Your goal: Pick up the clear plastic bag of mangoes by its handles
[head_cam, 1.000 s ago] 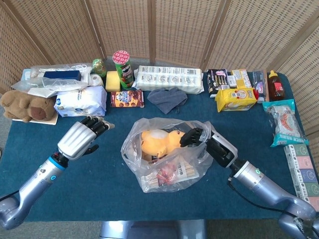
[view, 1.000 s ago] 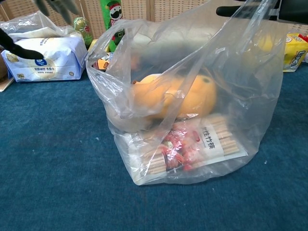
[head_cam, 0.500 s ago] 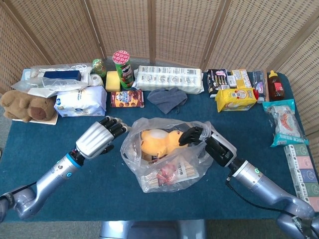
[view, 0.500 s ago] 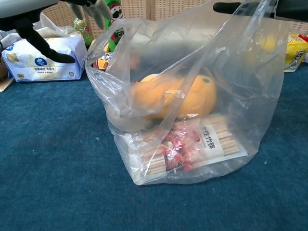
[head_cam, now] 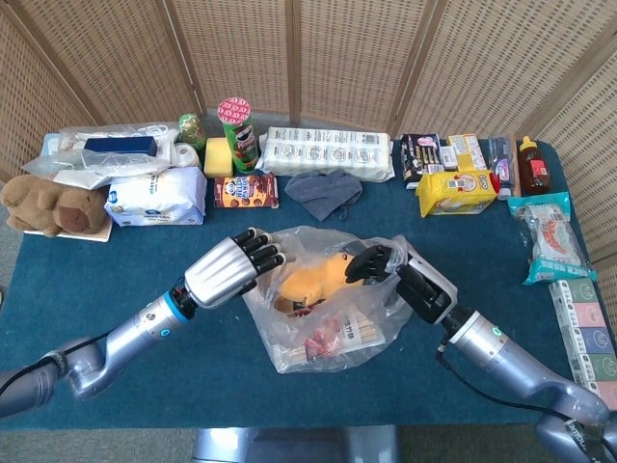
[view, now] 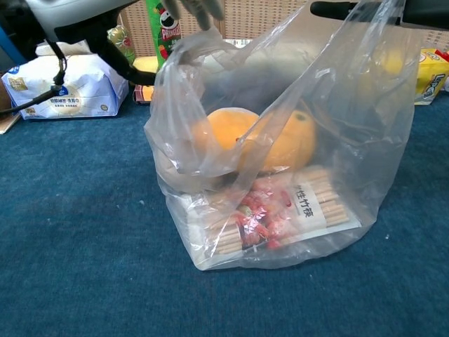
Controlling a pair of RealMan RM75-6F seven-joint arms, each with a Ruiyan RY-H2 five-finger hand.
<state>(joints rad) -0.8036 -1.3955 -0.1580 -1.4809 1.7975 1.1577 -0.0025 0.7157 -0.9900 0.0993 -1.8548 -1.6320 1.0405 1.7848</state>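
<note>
While the right hand [head_cam: 378, 262] grips the bag [head_cam: 328, 313], left hand [head_cam: 231, 270] loosely spread, at its rim

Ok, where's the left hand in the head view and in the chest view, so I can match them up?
Head view: the left hand is centre-left, at the left rim of the clear plastic bag.
Chest view: the left hand is cut off by the top-left edge, its fingers at the bag's upper left rim.
Shared landmark: the mangoes inside the bag.
</note>
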